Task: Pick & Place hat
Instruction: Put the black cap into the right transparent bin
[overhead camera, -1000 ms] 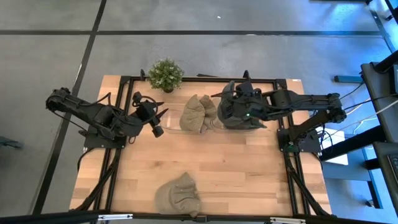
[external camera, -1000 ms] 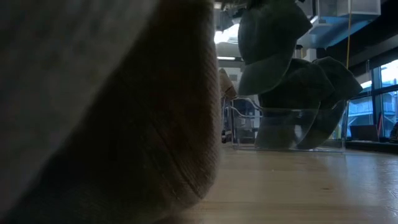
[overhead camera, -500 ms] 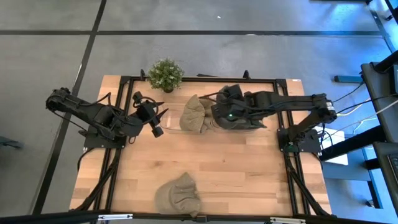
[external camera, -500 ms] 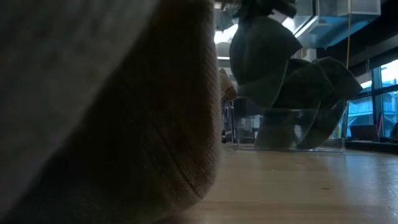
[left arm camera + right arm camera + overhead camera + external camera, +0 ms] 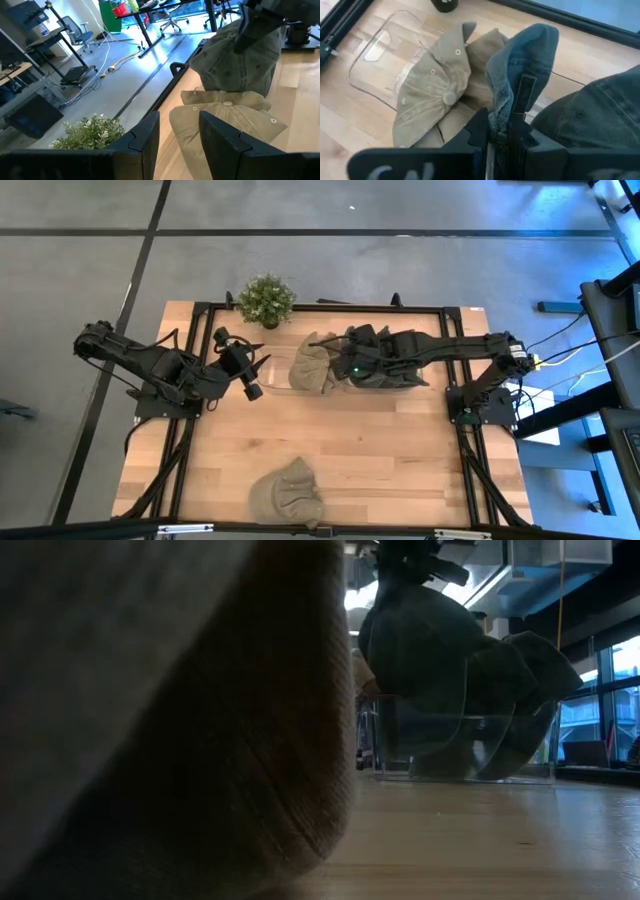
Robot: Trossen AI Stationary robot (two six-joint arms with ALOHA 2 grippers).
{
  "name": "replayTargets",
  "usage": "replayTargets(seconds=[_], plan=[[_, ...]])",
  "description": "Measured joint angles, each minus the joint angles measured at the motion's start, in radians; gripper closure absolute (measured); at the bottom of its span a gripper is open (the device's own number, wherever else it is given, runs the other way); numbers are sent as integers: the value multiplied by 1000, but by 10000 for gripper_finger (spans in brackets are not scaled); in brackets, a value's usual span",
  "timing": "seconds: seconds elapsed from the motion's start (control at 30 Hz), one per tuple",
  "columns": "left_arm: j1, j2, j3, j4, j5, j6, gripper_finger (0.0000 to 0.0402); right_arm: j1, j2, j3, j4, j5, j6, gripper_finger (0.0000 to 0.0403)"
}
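Observation:
A dark grey-green cap (image 5: 520,65) hangs from my shut right gripper (image 5: 498,137), which reaches out over a clear bin (image 5: 375,55) at the table's far middle. Two tan caps (image 5: 315,365) lie in the bin's left part. More dark caps (image 5: 395,370) are stacked in its right part. Another tan cap (image 5: 287,492) lies at the near edge and fills the low view's left (image 5: 150,720). My left gripper (image 5: 177,140) is open and waits just left of the bin (image 5: 250,385), touching nothing. My right gripper pinches a bunched edge of the dark cap (image 5: 496,117) between its two fingers, beside the cap's back strap (image 5: 522,95). The cap (image 5: 410,650) hangs below the gripper. Its lower part is down among the caps in the bin; whether it touches them I cannot tell.
A potted plant (image 5: 266,300) stands at the far edge, left of the bin. A black frame (image 5: 200,315) runs along the table's edges. Bare wood (image 5: 380,450) lies between the bin and the near tan cap.
My right gripper has carried the dark cap toward the table's left, from above the stack of dark caps to beside the tan caps, and has sunk somewhat. The cap has stayed hanging from the shut fingers.

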Motion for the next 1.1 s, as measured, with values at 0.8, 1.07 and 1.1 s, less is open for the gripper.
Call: replayTargets(seconds=[0.8, 1.07, 1.1], plan=[[0, 0, 0, 0, 76, 16, 270, -139, -10, 6, -32, -58, 110, 355], [6, 0, 0, 0, 69, 83, 270, -138, -9, 7, -32, -8, 102, 353], [9, 0, 0, 0, 69, 86, 270, -138, -9, 7, -36, -4, 107, 350]])
